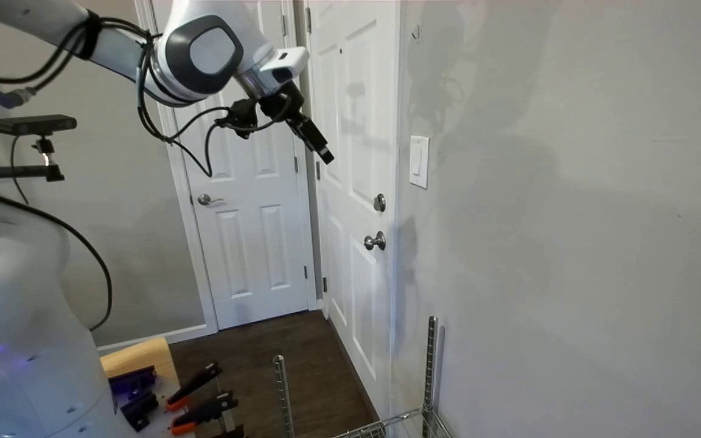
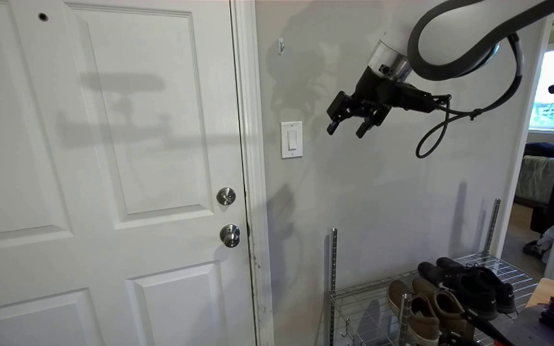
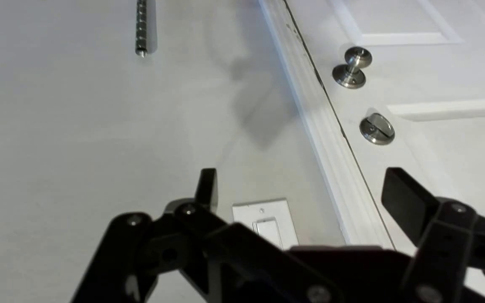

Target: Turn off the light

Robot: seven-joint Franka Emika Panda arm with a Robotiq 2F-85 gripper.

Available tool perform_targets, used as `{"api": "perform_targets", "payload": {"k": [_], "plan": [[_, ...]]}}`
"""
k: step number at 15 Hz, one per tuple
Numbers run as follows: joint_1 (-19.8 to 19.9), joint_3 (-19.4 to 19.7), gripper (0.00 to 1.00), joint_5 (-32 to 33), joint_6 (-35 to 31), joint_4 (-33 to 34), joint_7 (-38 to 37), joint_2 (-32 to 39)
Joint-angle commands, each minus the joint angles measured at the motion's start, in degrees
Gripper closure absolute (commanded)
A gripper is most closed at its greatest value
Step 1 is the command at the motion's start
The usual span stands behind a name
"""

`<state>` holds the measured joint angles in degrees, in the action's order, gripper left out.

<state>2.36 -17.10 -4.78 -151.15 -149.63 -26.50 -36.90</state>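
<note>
The light switch, a white upright rectangular plate with a rocker, is on the grey wall beside the door frame. It shows in both exterior views (image 1: 419,162) (image 2: 292,139). In the wrist view the switch (image 3: 267,227) is partly hidden behind the gripper. My gripper shows in both exterior views (image 1: 326,156) (image 2: 347,129); it is apart from the switch. In the wrist view the gripper (image 3: 302,187) is open and empty, its black fingers wide apart, pointing down at a slant. No lamp is in view.
A white door (image 2: 152,110) with a metallic doorknob (image 2: 230,235) and a deadbolt (image 2: 226,196) stands beside the switch. A small hook (image 2: 281,45) is above it. Below is a wire rack (image 2: 363,293) with upright posts and several shoes (image 2: 469,288).
</note>
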Motion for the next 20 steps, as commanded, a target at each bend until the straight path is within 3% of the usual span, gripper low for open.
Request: {"api": "perform_targets", "payload": {"k": [1,5,11,15,20], "plan": [[2.0,-1.5,0.00,2.6,-12.1,-3.3,-0.5,2.1],[9.5,-6.4,0.00,5.5,-24.7,-5.6,-1.6,6.7],[26.3,-20.1,0.00,5.7,-40.8,-5.6,-1.7,12.0],[38.9,-31.9,0.00,2.5,-45.2,-4.4,-1.0,12.3],[53.2,-47.5,0.00,-2.5,-45.4,-1.8,-2.1,9.7]]}}
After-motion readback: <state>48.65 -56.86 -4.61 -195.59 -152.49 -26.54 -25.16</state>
